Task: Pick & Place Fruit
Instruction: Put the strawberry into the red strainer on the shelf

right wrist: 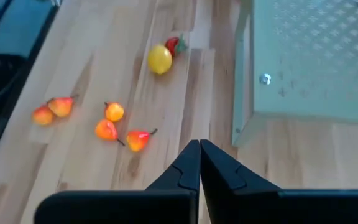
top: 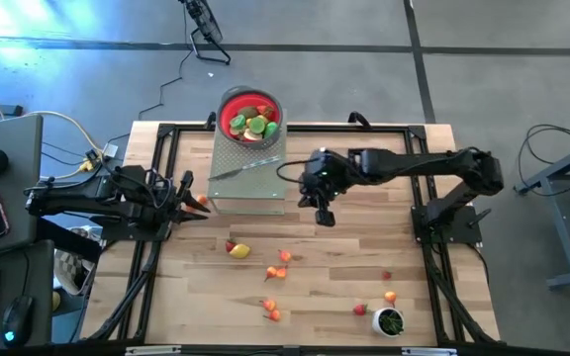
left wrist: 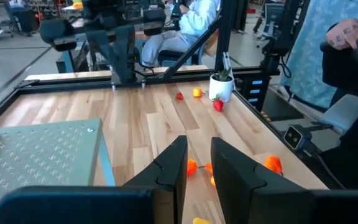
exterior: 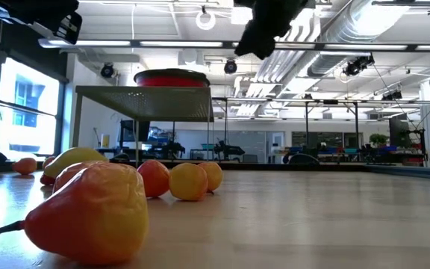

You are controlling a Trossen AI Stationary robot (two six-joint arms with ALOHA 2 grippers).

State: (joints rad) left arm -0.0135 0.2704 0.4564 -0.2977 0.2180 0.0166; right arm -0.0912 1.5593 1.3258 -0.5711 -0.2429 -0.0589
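Small toy fruit pieces lie loose on the wooden table: a yellow one (top: 238,251) (right wrist: 160,60) next to a red strawberry (right wrist: 175,45), and several orange-red ones (top: 283,257) (right wrist: 107,129). More fruit fills the red bowl (top: 228,103), which stands on the far end of a grey perforated stand (top: 248,183). My right gripper (top: 325,218) (right wrist: 199,149) hangs shut and empty above the table, just right of the stand's near corner. My left gripper (top: 192,203) (left wrist: 197,168) hovers at the table's left, pointing level, its fingers a little apart with nothing between them.
A silver knife (top: 250,165) lies on the stand. A white cup with green contents (top: 390,321) stands at the near right. A black frame (top: 166,130) runs round the table. A person sits beyond the table's right side in the left wrist view (left wrist: 191,25).
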